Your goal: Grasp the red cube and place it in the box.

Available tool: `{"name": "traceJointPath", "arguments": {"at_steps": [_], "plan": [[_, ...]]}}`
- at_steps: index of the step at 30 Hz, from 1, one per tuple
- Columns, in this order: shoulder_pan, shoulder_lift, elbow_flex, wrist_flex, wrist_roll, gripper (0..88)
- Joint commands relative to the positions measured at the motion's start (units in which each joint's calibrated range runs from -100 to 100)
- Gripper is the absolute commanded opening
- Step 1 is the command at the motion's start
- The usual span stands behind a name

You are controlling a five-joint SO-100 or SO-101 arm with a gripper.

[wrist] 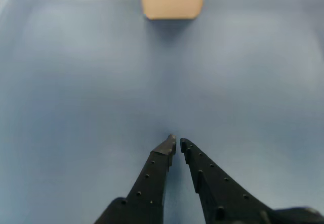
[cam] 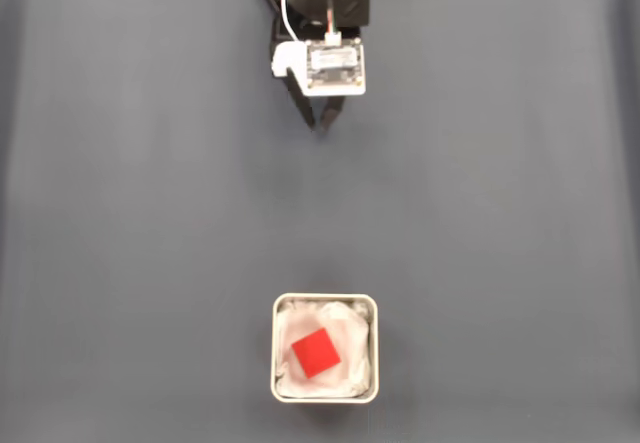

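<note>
Cube (cam: 315,352) sitting tilted inside the box (cam: 325,300), gripper (wrist: 177,143) hanging way back near the base, clenched on nothing.

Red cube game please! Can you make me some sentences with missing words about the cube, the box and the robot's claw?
1. The red cube lies ____ the box.
2. In the fixed view the gripper is near the ____ edge of the picture, far from the box.
3. In the wrist view the gripper's fingertips are almost touching and hold ____.
4. The box's lining is ____ in colour.

Missing words: inside; top; nothing; white
</note>
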Motion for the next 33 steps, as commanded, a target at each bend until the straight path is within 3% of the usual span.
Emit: {"name": "traceJointPath", "arguments": {"at_steps": [1,8,33], "plan": [[-0.31,-1.39,0.45,6.82,-0.98,0.0],[-0.38,-1.48,0.45,12.64,-1.17,0.0],[0.05,-1.48,0.45,12.73,-0.63,0.2]]}}
